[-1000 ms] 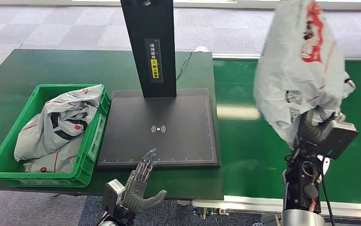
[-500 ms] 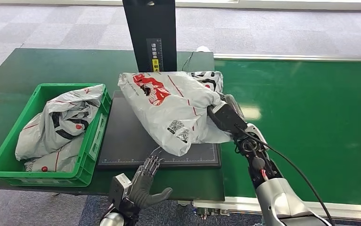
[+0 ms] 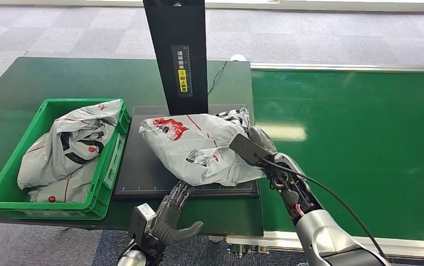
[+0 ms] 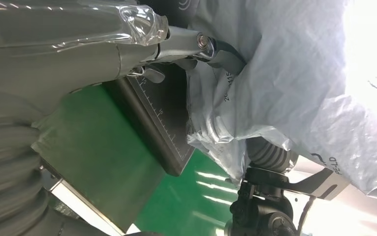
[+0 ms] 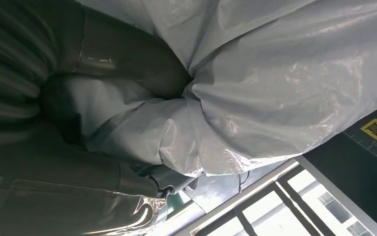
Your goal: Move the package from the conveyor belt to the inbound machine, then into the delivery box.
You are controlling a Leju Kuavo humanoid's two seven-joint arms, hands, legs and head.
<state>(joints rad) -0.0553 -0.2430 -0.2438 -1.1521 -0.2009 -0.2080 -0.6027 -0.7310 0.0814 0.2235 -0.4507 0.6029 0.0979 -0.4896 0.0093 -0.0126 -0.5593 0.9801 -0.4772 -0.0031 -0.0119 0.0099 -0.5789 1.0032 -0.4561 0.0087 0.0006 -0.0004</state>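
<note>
The package [image 3: 198,147], a grey-white plastic bag with red print, lies across the black plate [image 3: 143,166] of the inbound machine, in front of its black column [image 3: 179,55]. My right hand [image 3: 260,139] grips the bag's bunched right end; the right wrist view shows the crumpled package [image 5: 285,83] squeezed under the thumb [image 5: 127,64]. My left hand [image 3: 168,213] hovers open at the table's front edge, its fingertips close under the bag's front overhang. In the left wrist view its fingers [image 4: 176,39] reach toward the package [image 4: 285,88] above the plate's corner [image 4: 162,123].
A green delivery box [image 3: 10,183] holding several similar bags [image 3: 66,149] stands left of the plate on the dark green table [image 3: 60,77]. The green conveyor belt [image 3: 353,138] runs along the right, with a metal rail at its front edge [image 3: 276,241].
My right hand carried the package from high above the belt leftward to the machine and lowered it onto the plate. The left hand edged slightly forward.
</note>
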